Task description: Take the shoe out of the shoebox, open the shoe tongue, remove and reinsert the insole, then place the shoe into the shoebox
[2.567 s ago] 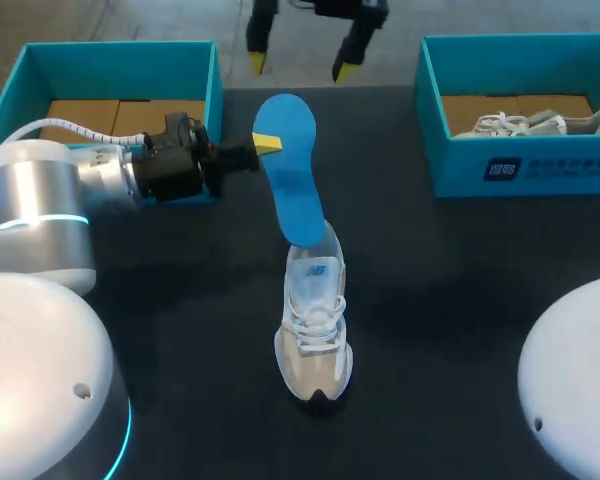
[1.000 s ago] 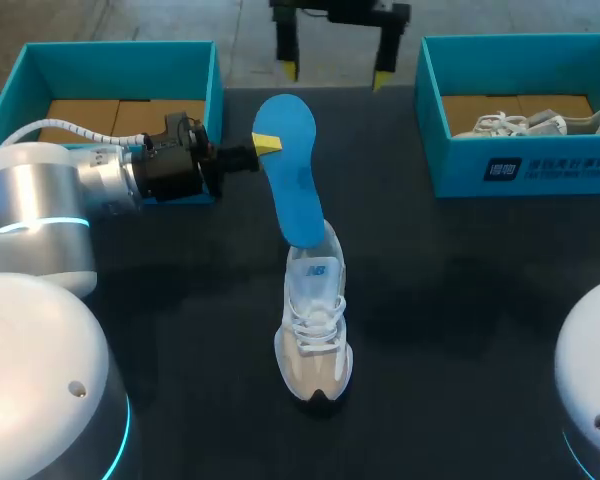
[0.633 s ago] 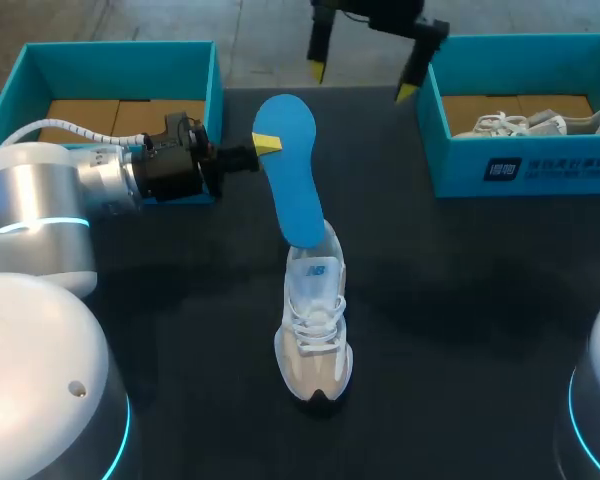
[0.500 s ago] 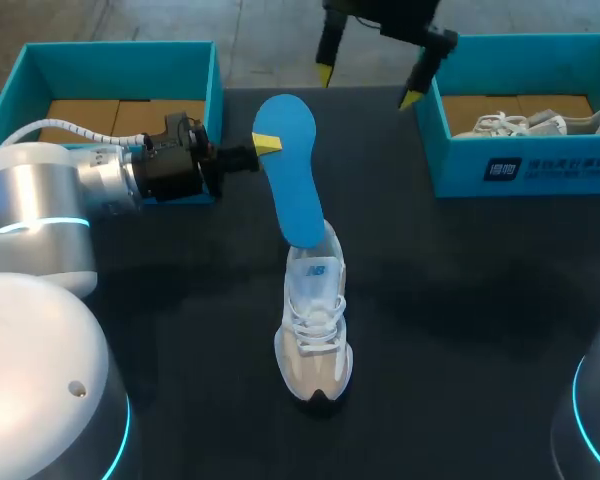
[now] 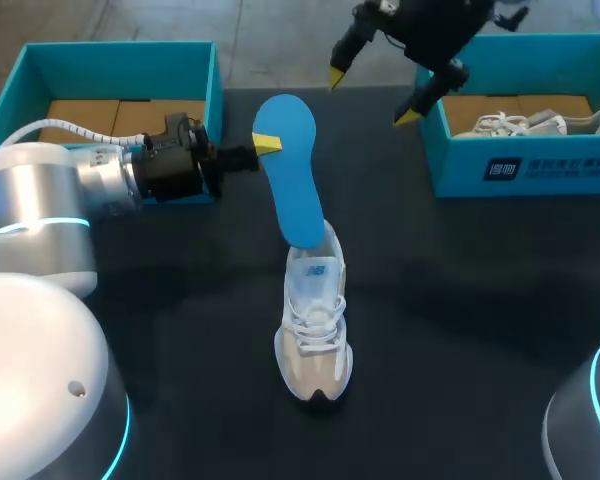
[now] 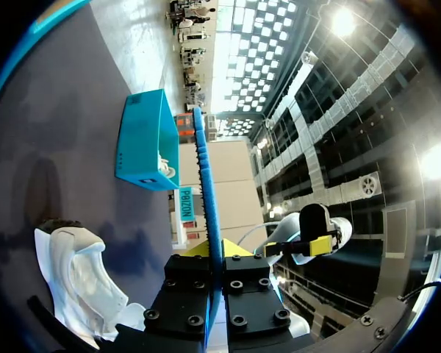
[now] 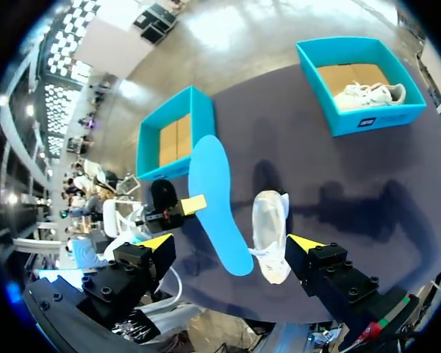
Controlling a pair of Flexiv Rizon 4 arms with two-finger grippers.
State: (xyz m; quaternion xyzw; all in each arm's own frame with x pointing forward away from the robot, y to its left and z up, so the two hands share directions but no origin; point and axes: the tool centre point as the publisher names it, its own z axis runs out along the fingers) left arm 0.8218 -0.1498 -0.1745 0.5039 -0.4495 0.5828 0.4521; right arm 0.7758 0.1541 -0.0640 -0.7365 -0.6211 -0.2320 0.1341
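From above, the left hand [image 5: 265, 146] has not shifted. It is clamped on the upper part of the blue insole [image 5: 291, 170], which stands tilted with its lower end at the heel opening of the shoe [image 5: 315, 322]. Whether that end is inside the shoe or only resting on the collar is hard to say from here. The shoe sits toe toward me on the table [image 5: 460, 300], mid-way between the two boxes. What has changed is the right hand [image 5: 370, 98]: it has swung from the far middle of the table toward the right shoebox [image 5: 520, 165] and turned, its fingers spread wide and holding nothing. A second shoe [image 5: 532, 122] lies in that box; the left shoebox [image 5: 115, 55] shows only its cardboard floor.

In the left wrist view the insole [image 6: 206, 184] runs edge-on straight out between the fingers, gripped from both sides, with the shoe [image 6: 81, 276] beside and below.

In the right wrist view the yellow tips stand far apart, high above the table, with insole [image 7: 214, 202] and shoe [image 7: 269, 224] between them well below.

The insole looks to be out or nearly out. The right hand seems to be swinging round to come at the insole from the right, with nothing steadying the shoe.
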